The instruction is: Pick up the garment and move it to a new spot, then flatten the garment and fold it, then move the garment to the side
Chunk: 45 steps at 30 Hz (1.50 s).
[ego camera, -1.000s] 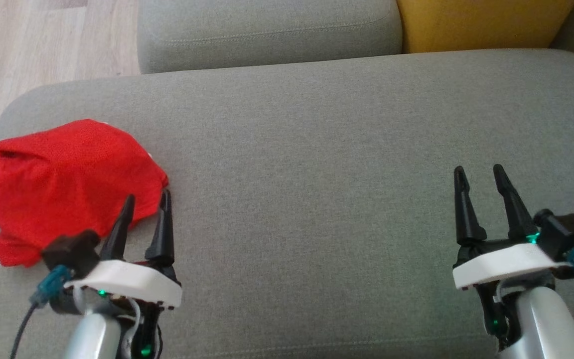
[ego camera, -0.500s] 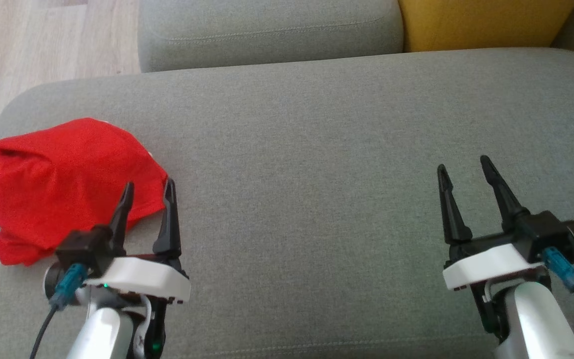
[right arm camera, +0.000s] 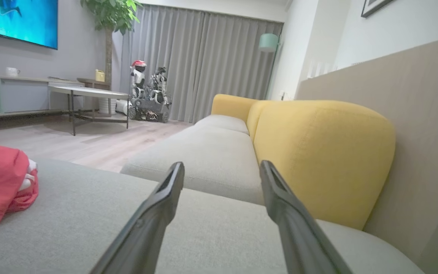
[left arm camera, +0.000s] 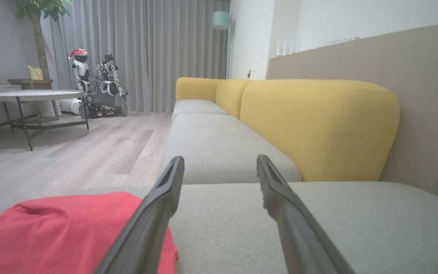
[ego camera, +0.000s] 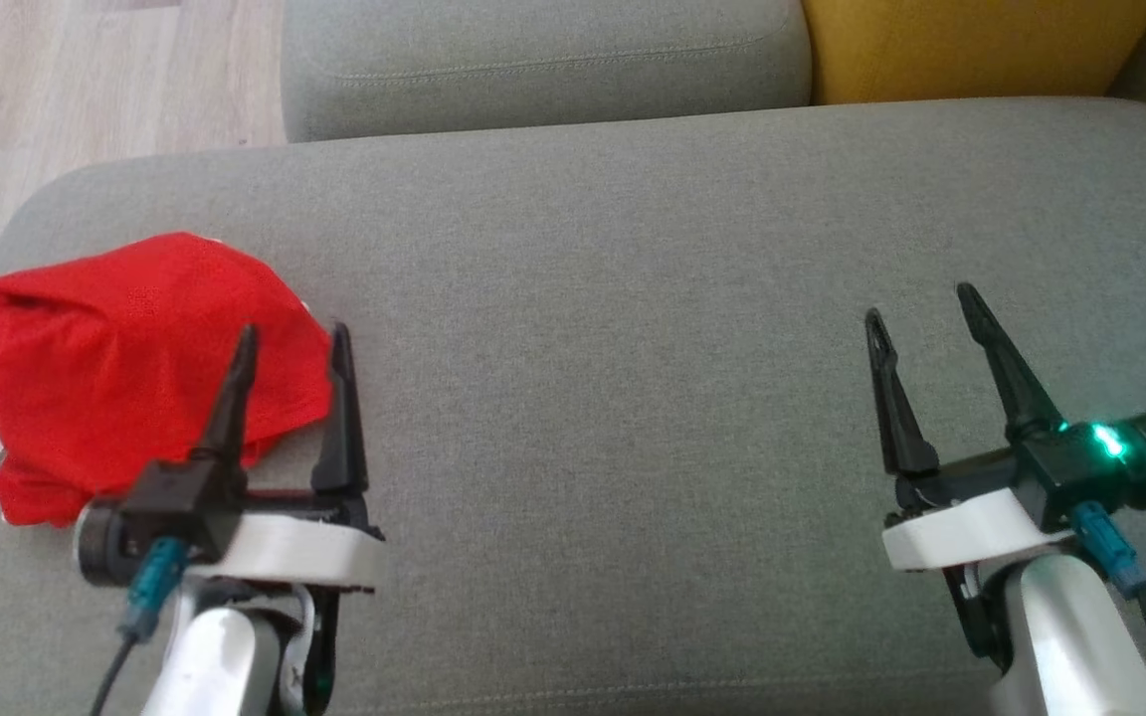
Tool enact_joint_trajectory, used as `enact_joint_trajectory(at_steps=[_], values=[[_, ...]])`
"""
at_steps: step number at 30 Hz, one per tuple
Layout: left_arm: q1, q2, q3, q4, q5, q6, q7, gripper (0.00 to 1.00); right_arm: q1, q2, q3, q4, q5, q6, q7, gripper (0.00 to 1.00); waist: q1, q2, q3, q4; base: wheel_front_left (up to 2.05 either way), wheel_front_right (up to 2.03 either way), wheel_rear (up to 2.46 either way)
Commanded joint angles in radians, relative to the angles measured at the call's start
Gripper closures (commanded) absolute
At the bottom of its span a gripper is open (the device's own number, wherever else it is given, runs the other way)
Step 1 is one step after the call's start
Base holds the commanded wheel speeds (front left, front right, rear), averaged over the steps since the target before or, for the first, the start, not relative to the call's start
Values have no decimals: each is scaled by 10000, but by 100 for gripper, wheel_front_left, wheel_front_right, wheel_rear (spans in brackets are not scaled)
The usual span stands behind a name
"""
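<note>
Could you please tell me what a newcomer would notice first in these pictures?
The bright red garment, bunched at the left end of the grey sofa seat, stands out first. The left gripper is open beside its right edge; the right gripper is open over bare seat. A yellow cushion shows at the top right.

Head view: high up, looking steeply down on the grey sofa seat [ego camera: 633, 298], close. Left wrist view: low, skimming the seat, facing along the sofa past the left pincer [left arm camera: 219, 160] toward the curtains [left arm camera: 146, 53]. Right wrist view: same heading, low, past the right pincer [right arm camera: 221, 164]. All three share the red garment [ego camera: 115, 348] and yellow backrest [left arm camera: 318, 125].
</note>
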Motion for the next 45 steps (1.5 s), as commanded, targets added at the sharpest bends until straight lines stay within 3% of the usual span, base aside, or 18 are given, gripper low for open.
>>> enact_joint_trajectory(at_steps=[1,9,29,36,45], values=[[-314,14,364,-72,306,-102,-124,0,-398,18,97,-70,-250,-7,-155,0,0,0,-28,-3,0,0,0],[-118,-408,615,1156,643,-576,-358,0,-427,20,217,1119,693,-7,-142,0,0,0,-84,-54,0,0,0],[-239,-756,1172,1607,983,-1171,-389,0,-564,21,350,1624,1215,-7,-80,0,0,0,-58,-35,0,0,0],[-272,-791,1326,1581,964,-1108,-389,0,-548,22,561,1626,1221,-7,-23,0,0,0,-77,599,0,0,0],[-174,-802,1558,1324,903,-939,-389,0,-513,22,973,1484,1174,-7,113,0,0,0,-132,2038,0,0,0]])
